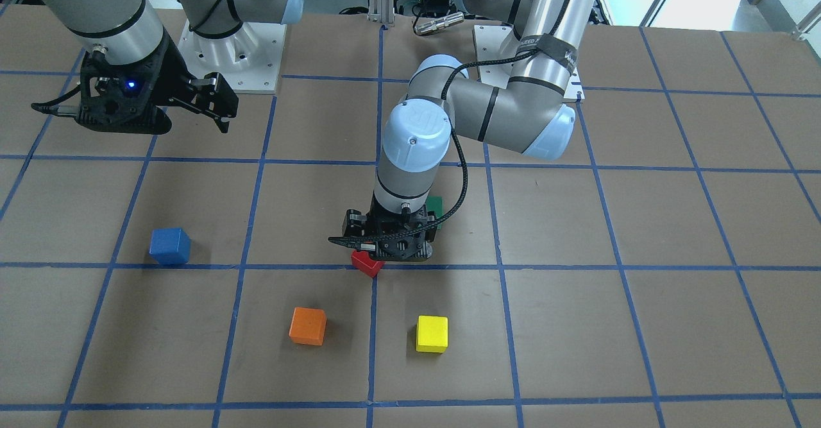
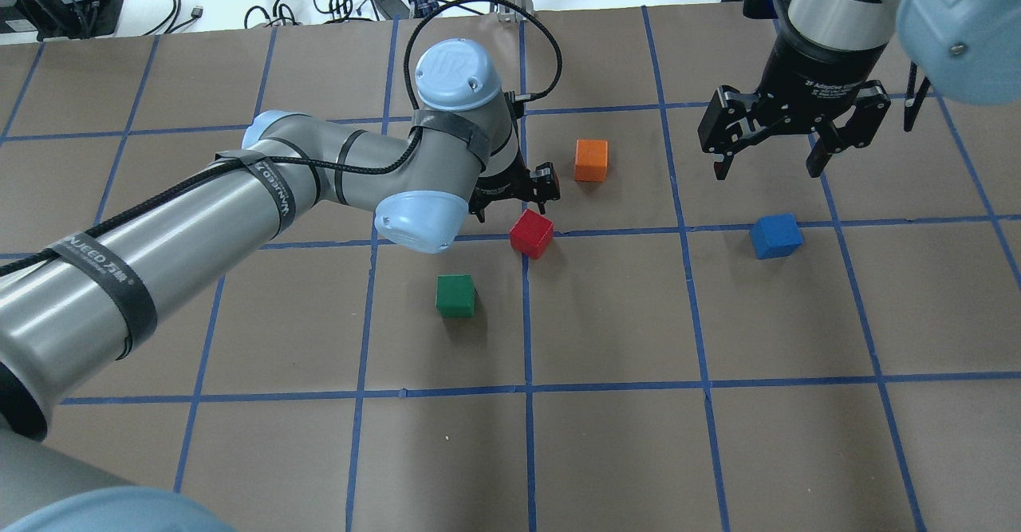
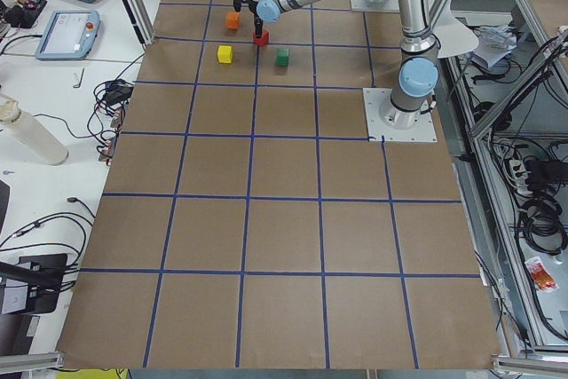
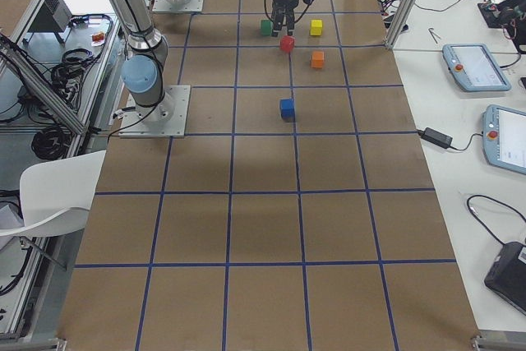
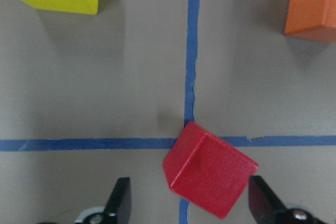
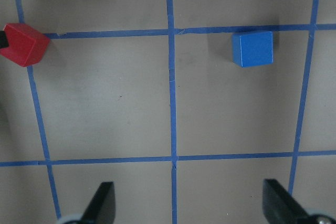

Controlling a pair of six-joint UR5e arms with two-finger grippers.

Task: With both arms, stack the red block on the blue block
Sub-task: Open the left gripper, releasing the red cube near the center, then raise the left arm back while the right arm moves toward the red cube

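Note:
The red block [image 2: 532, 234] sits on the table at a crossing of blue tape lines, turned at an angle. My left gripper [image 2: 514, 195] is open and low over it; in the left wrist view the red block [image 5: 210, 177] lies between the two fingertips [image 5: 119, 203], nearer the right one. The blue block [image 2: 776, 235] sits alone on the table to the right. My right gripper [image 2: 770, 161] is open and empty, held high just beyond the blue block. The right wrist view shows the blue block [image 6: 252, 49] and the red block [image 6: 23, 44].
An orange cube [image 2: 591, 159] sits just beyond the red block. A green cube [image 2: 455, 295] sits nearer the robot. A yellow cube [image 1: 431, 333] lies beside the orange cube [image 1: 307, 326]; my left arm hides it in the overhead view.

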